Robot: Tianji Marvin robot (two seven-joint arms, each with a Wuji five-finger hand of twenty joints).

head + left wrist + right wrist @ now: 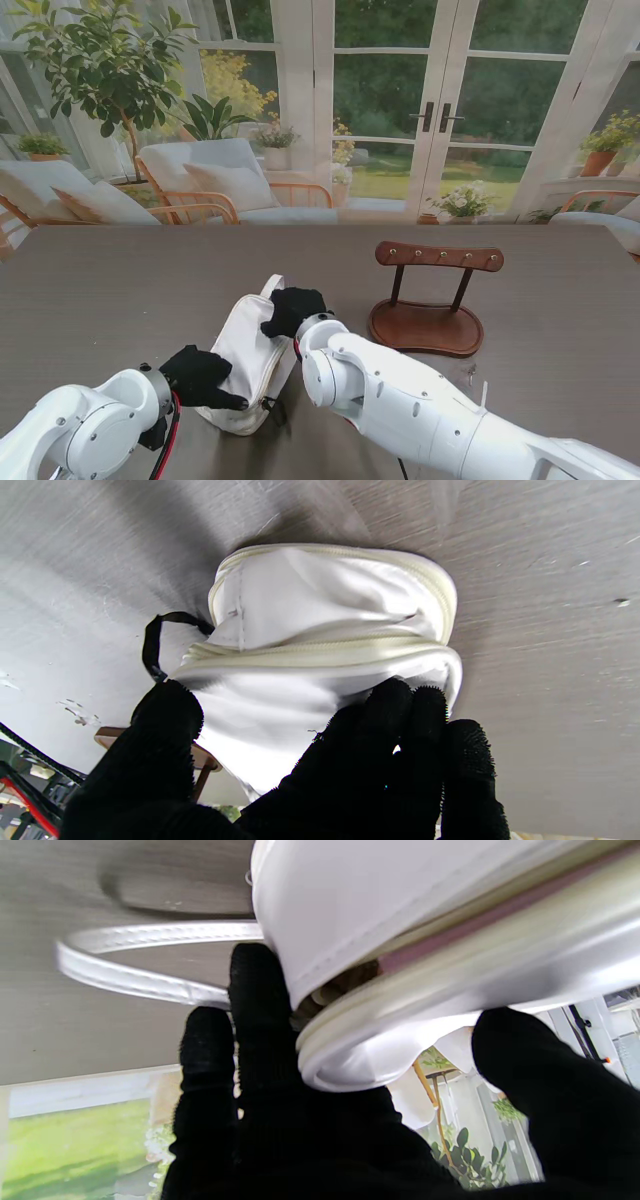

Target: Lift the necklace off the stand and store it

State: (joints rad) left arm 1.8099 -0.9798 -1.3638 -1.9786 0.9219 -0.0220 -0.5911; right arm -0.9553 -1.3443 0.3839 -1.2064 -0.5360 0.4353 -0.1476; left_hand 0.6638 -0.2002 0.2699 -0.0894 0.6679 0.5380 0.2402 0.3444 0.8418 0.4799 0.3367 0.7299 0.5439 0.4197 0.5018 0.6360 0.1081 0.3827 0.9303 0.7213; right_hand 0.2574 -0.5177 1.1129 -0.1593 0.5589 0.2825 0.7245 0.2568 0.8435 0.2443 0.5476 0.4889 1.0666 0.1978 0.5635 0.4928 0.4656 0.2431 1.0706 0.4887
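A white zippered pouch (pixel 248 352) lies on the dark table between my two black-gloved hands. My left hand (pixel 203 377) rests part open on its near end; the left wrist view shows the fingers (pixel 400 730) and thumb pressed into the white fabric (pixel 310 610). My right hand (pixel 293 309) grips the far end, its fingers (pixel 260 1005) curled around the pouch rim (pixel 380 1060). The brown wooden necklace stand (pixel 432 298) is to the right with bare pegs. No necklace shows in any view.
The pouch's white strap loop (pixel 272 288) sticks out from the far end beside the right hand. A black zipper pull cord (pixel 152 645) hangs off the pouch's near end. Small pale specks (pixel 474 377) lie on the table right of my right forearm.
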